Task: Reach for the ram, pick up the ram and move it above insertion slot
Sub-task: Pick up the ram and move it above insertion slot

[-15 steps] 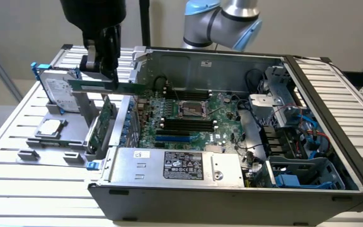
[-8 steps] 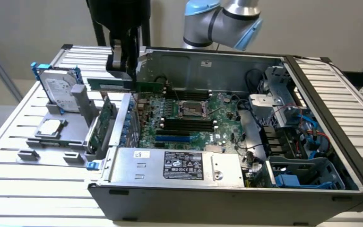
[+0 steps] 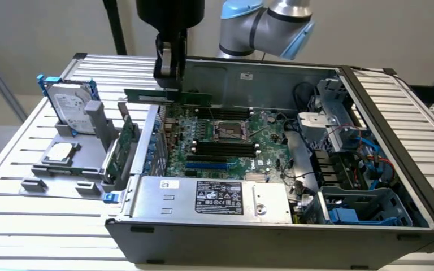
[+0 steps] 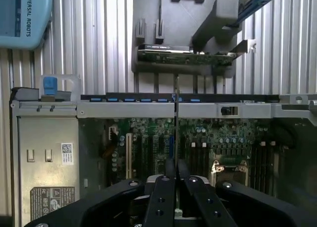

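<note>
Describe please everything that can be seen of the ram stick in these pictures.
The ram is a long, thin, flat green circuit stick. It hangs horizontally, long edge down, clamped at its upper edge by the tool. It is lifted above the motherboard of the open computer case, near the case's rear wall, touching nothing else. In the wrist view it shows edge-on, as a thin dark line between the closed fingers.

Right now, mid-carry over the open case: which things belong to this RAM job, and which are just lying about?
Part of the job:
- ram, clamped edge-on in the gripper
- black memory slots on the motherboard

Lying about:
- hard drive upright in the grey holder
- expansion card standing beside the case
- power supply
- blue drive bays
</note>
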You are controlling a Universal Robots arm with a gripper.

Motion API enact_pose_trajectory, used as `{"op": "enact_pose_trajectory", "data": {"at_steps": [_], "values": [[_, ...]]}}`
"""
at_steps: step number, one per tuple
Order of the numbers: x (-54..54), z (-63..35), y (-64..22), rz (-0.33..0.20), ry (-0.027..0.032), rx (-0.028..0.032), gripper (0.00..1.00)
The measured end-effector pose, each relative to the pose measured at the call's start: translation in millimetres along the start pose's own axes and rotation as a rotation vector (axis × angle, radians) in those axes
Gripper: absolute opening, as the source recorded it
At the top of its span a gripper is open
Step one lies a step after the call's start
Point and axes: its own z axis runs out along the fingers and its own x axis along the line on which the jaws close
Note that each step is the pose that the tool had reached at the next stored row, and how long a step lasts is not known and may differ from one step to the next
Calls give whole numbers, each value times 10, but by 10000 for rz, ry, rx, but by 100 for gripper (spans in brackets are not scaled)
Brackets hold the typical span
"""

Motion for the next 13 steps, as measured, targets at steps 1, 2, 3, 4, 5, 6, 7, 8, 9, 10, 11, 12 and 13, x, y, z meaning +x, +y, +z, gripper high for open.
{"op": "enact_pose_trajectory", "data": {"at_steps": [1, 2, 3, 4, 5, 6, 7, 8, 9, 10, 11, 12, 13], "values": [[-20, 1, -33, 0, -1, 0, 13], [-38, 1, -62, 0, 0, 0, 13], [-56, 1, -92, 0, -2, 1, 13], [-77, 1, -125, 1, -1, 0, 13], [-95, 1, -156, 1, 0, 0, 13], [-114, 2, -186, 0, -1, 1, 13], [-133, 2, -217, 0, -1, 1, 13], [-151, 1, -247, 0, 0, 0, 13], [-170, 2, -279, 0, -1, 0, 13], [-188, 2, -310, 0, 0, 0, 13], [-206, 2, -343, 0, -1, 0, 13], [-223, 3, -378, 1, -1, 0, 13], [-237, 4, -419, 1, 0, 0, 13]]}}
